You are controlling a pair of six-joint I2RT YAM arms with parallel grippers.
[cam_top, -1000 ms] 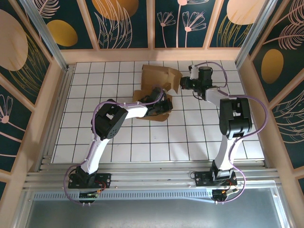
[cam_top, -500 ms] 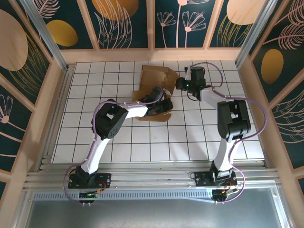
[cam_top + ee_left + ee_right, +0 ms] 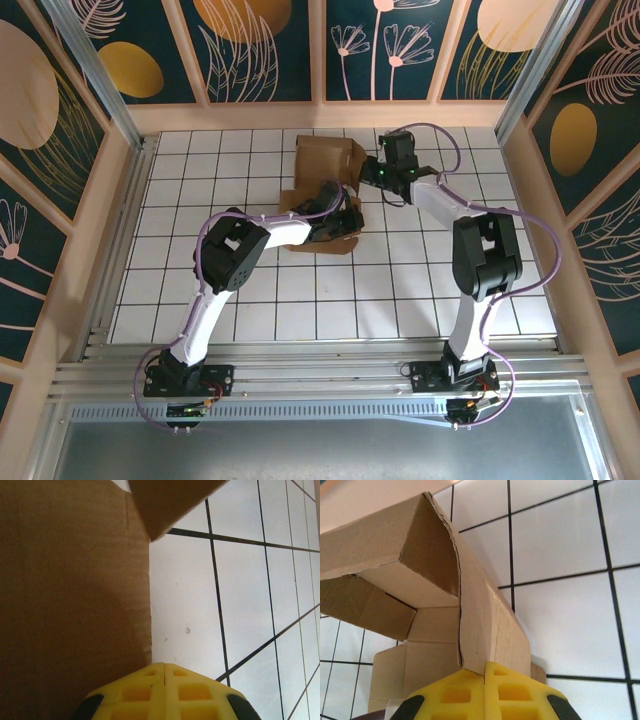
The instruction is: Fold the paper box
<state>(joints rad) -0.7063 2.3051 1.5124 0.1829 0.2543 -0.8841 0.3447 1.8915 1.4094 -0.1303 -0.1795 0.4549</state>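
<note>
My right gripper (image 3: 380, 172) has swung in leftward over the last second from out on the open tiles. Its jaws, almost closed, now pinch the edge of the raised right-hand wall of the paper box (image 3: 325, 160). My left gripper (image 3: 345, 222) has not moved; it is closed and empty, tips down by the sheet's near part with bare tile just beside the cardboard edge. I take this as pinning the base while the right pushes that wall inward, so the fold is under way but far from done. The box sits half-formed at the far middle of the tiled table (image 3: 200, 200), close to the wooden back rail (image 3: 250, 115). That rail behind it, and my own left forearm lying over the near flap, leave little room to work
</note>
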